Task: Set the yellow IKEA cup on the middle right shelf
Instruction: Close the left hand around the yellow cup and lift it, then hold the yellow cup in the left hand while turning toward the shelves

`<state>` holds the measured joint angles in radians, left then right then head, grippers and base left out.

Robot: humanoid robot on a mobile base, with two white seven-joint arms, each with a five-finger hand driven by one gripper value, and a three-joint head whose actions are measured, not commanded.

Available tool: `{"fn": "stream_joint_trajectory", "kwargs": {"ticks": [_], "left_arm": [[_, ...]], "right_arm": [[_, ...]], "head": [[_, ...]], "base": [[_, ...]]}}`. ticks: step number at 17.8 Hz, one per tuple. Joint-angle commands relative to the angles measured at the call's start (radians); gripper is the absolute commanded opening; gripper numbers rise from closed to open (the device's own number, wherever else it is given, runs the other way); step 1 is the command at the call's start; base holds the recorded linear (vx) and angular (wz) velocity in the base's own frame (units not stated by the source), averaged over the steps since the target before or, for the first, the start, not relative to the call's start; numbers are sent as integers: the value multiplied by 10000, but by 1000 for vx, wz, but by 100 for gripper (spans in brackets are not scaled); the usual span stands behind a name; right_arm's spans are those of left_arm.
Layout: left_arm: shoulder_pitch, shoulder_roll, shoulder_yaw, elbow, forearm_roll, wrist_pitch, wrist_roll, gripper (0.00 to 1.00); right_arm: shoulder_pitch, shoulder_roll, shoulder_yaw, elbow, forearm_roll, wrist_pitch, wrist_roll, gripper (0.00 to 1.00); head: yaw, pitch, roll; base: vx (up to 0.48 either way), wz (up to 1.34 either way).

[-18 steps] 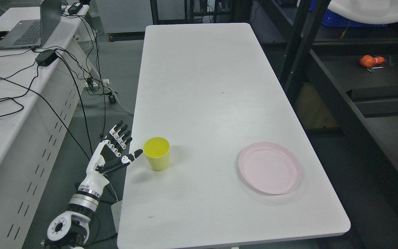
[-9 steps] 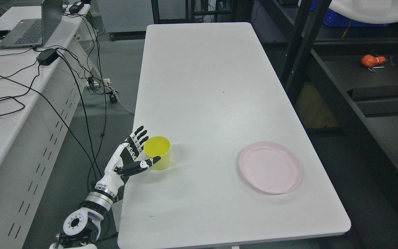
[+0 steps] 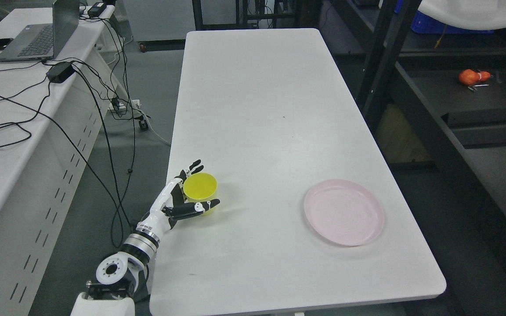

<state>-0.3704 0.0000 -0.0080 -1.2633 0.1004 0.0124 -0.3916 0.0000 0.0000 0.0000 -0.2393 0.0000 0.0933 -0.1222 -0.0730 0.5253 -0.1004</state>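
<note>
The yellow cup (image 3: pixel 201 188) stands upright near the left edge of the white table (image 3: pixel 270 131). My left hand (image 3: pixel 191 193) reaches in from the lower left and brackets the cup: the thumb crosses the cup's near side and the four fingers (image 3: pixel 193 167) stretch along its far left side. The fingers are still spread, not closed on the cup, which rests on the table. The dark shelf unit (image 3: pixel 477 105) stands along the table's right side. My right arm does not show.
A pink plate (image 3: pixel 343 211) lies on the table to the right of the cup. A desk (image 3: pixel 11 131) with a laptop and cables stands at the left. An orange object (image 3: pixel 470 77) lies on a shelf board at the right.
My left hand has moved right, from beside the table's edge to around the cup, thumb in front and fingers behind. The cup and plate have not moved.
</note>
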Motion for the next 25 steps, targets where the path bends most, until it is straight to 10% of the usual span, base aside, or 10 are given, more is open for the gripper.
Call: {"fn": "stream_joint_trajectory", "kwargs": {"ticks": [1, 5, 11, 25], "left_arm": [[-422, 174, -932, 1341, -253, 29, -11, 98], [-392, 174, -749, 1726, -207, -17, -42, 77], [-86, 174, 263, 1742, 1279, -1150, 35, 0], [1616, 174, 1445, -3611, 2631, -1643, -226, 0]], "right_arm": [[139, -175, 169, 0, -245, 3, 56, 99], [139, -175, 169, 0, -245, 3, 56, 100], [139, -175, 169, 0, -245, 3, 56, 99], [139, -175, 169, 0, -245, 3, 56, 99]], "head": [[0, 0, 0], [0, 0, 0], [0, 0, 0], [0, 0, 0]], "base": [[0, 0], [0, 0], [0, -2], [-50, 27]]}}
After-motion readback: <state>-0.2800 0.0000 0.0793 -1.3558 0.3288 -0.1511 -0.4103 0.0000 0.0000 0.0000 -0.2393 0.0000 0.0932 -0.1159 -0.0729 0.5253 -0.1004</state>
